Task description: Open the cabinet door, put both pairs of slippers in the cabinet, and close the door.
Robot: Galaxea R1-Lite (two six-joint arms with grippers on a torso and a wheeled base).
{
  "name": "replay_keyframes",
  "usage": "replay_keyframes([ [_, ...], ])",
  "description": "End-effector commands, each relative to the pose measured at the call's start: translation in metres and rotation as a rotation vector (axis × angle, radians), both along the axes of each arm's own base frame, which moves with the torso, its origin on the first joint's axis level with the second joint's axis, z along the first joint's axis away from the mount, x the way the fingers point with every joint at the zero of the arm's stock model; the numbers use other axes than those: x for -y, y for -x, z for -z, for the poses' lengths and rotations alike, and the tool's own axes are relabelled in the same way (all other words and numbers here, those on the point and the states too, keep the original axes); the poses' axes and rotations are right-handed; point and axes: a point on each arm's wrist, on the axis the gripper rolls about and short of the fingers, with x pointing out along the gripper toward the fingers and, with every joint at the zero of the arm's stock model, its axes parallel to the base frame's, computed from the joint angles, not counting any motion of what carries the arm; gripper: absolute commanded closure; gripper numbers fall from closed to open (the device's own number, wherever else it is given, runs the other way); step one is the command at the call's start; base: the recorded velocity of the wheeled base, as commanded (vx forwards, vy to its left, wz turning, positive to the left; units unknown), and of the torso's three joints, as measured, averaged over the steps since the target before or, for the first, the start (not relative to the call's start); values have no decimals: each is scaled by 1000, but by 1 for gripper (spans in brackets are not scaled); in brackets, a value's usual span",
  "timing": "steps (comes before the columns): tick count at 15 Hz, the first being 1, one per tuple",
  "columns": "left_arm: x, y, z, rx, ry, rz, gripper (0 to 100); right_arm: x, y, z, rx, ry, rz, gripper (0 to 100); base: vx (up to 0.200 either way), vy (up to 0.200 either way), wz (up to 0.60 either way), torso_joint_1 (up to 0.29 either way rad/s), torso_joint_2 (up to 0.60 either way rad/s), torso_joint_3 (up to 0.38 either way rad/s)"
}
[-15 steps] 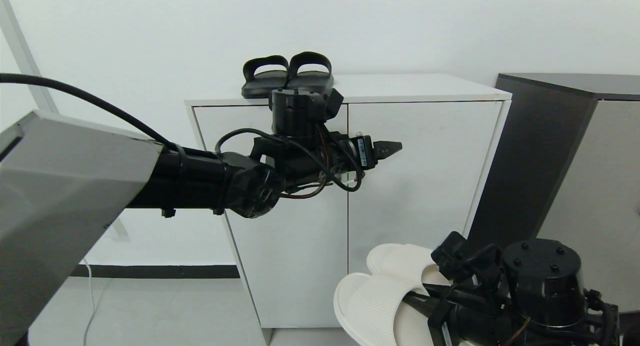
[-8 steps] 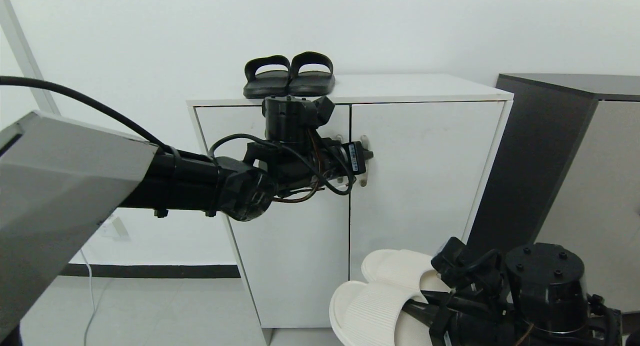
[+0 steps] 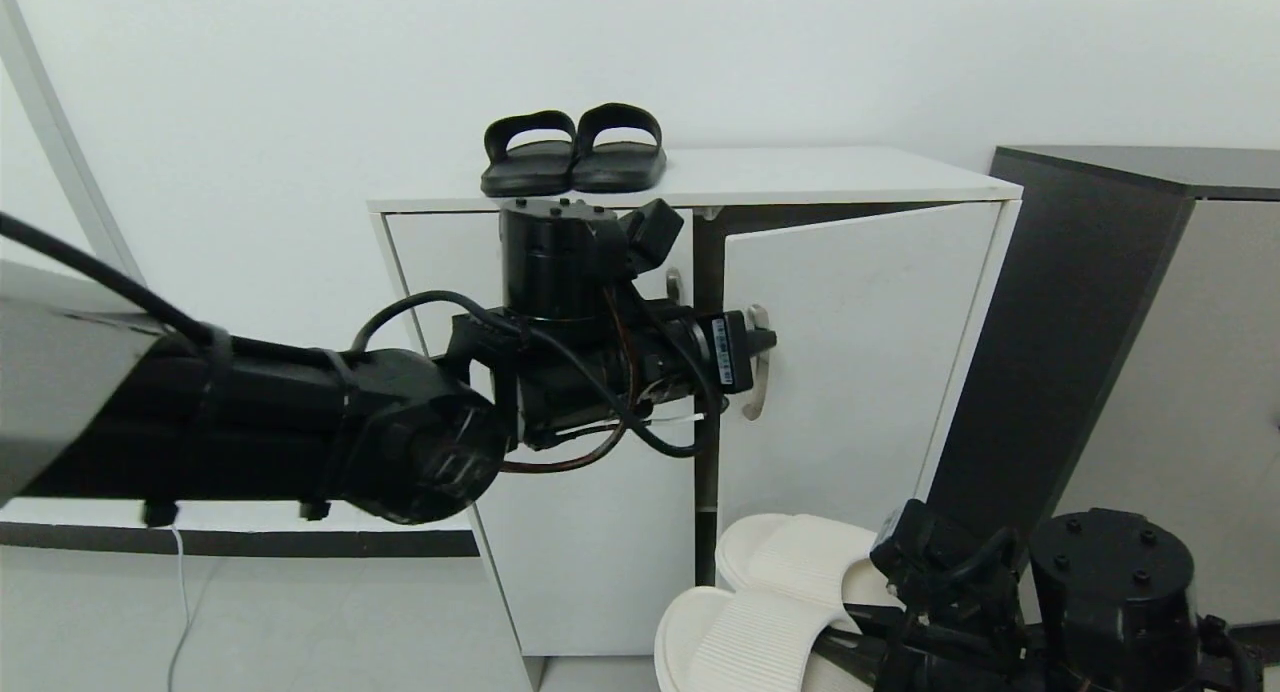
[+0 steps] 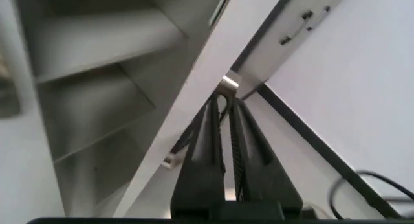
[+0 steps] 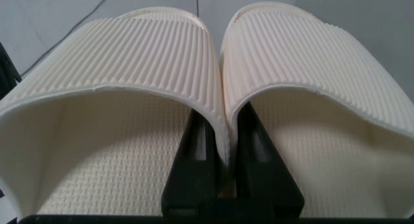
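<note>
The white cabinet (image 3: 820,177) stands against the wall, with a pair of black slippers (image 3: 572,152) on its top. Its right door (image 3: 860,352) is ajar, and a dark gap shows beside the shut left door (image 3: 590,532). My left gripper (image 3: 762,344) (image 4: 223,104) is shut on the right door's metal handle (image 3: 760,397) (image 4: 229,83). Shelves (image 4: 97,88) show inside the cabinet. Low at the right, my right gripper (image 5: 223,130) is shut on the inner straps of both white slippers (image 3: 770,592) (image 5: 155,62), held side by side.
A dark grey cabinet (image 3: 1100,322) stands close to the white one's right side, in the door's swing path. A white cable (image 3: 180,612) hangs down to the floor at the left. Open floor lies in front of the left door.
My left gripper went to the right door's handle, shut on it and pulled back toward me, and the door came open by a gap. The white slippers shifted slightly.
</note>
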Motion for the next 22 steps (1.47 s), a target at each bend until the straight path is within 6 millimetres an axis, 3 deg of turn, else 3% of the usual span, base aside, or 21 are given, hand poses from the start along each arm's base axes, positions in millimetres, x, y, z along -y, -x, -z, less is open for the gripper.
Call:
replay_keyframes([
  [1,-16,23,-13,26,20,4,100,-1,1,0,0,1,-6,100,0,0,0,0,0,0],
  [4,-37,23,-1,49,41,-35,100,-1,3,1,3,6,-16,100,0,0,0,0,0,0],
  [6,-41,17,4,47,39,-53,100,-2,4,1,2,9,-23,100,0,0,0,0,0,0],
  [13,-17,-30,15,46,55,-47,100,-5,12,4,-5,19,-51,100,0,0,0,0,0,0],
  [16,-11,-39,19,40,60,-49,100,-5,13,5,-8,23,-51,100,0,0,0,0,0,0],
  [20,-10,-37,19,2,94,-49,100,-6,12,6,-11,27,-49,100,-150,0,0,4,3,5],
  [22,3,-14,21,14,101,7,100,-6,13,6,-10,29,-55,100,-200,0,0,-5,0,2],
])
